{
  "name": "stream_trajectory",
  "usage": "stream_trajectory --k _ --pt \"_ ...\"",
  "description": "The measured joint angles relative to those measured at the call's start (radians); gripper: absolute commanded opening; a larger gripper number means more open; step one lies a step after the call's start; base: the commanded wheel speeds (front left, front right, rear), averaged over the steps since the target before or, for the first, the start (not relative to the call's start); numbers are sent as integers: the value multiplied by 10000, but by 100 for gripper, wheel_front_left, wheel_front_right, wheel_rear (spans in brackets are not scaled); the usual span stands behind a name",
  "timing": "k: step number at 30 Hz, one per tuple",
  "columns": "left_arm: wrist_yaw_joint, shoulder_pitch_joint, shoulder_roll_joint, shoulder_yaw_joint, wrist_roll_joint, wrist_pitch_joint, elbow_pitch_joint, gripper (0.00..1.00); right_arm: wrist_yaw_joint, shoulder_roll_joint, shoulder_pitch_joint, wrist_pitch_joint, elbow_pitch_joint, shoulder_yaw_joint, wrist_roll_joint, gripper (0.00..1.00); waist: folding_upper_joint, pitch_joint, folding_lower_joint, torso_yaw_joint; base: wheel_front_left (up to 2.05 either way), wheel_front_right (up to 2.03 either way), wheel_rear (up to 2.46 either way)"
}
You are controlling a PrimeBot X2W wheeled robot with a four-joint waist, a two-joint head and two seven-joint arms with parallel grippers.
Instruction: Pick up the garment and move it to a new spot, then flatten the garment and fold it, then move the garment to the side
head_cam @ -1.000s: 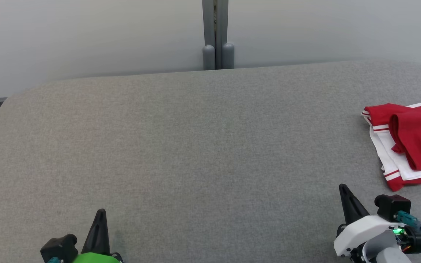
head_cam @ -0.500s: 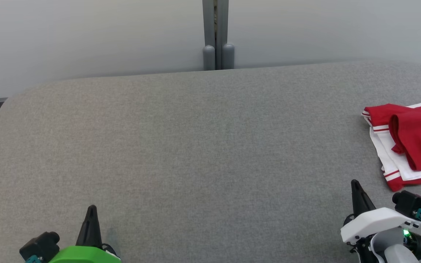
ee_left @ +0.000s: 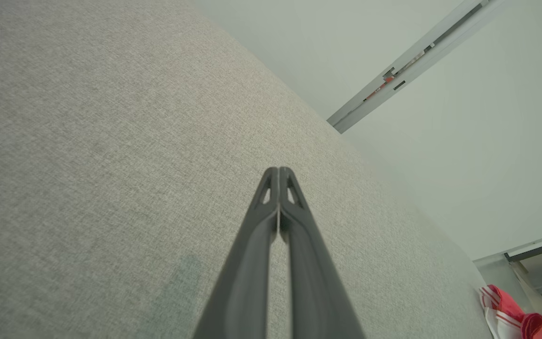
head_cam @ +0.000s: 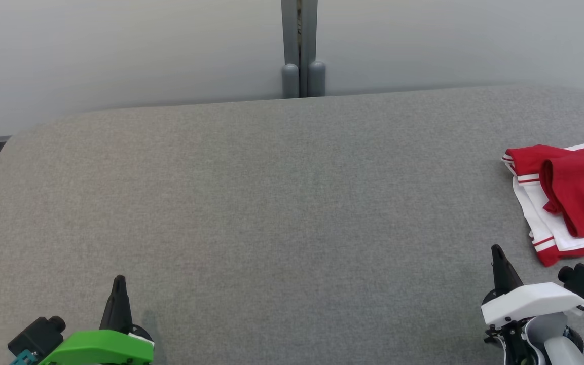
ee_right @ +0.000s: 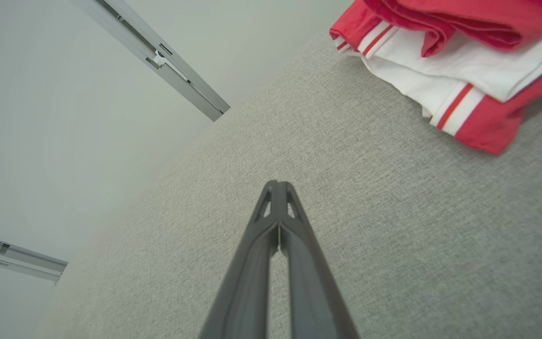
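Red, white-banded garment lies folded; left claw and right claw both closed, empty.

Table: grey woven cloth, matt, slightly rough. Garment, 3 o'clock: soft red-white cloth, matt. Left gripper, 7 o'clock: dark matt plastic, smooth green housing. Right gripper, 5 o'clock: same, white housing. Post, 12 o'clock: smooth grey, looks metal.
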Motion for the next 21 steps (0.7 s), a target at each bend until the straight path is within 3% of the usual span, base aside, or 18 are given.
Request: stream_trajectory --k 21 --pt "81 -301 12 257 -2456 660 -240 0 -2 -25 6 654 -456 -100 2679 0 0 -27 0 11 0 0 0"
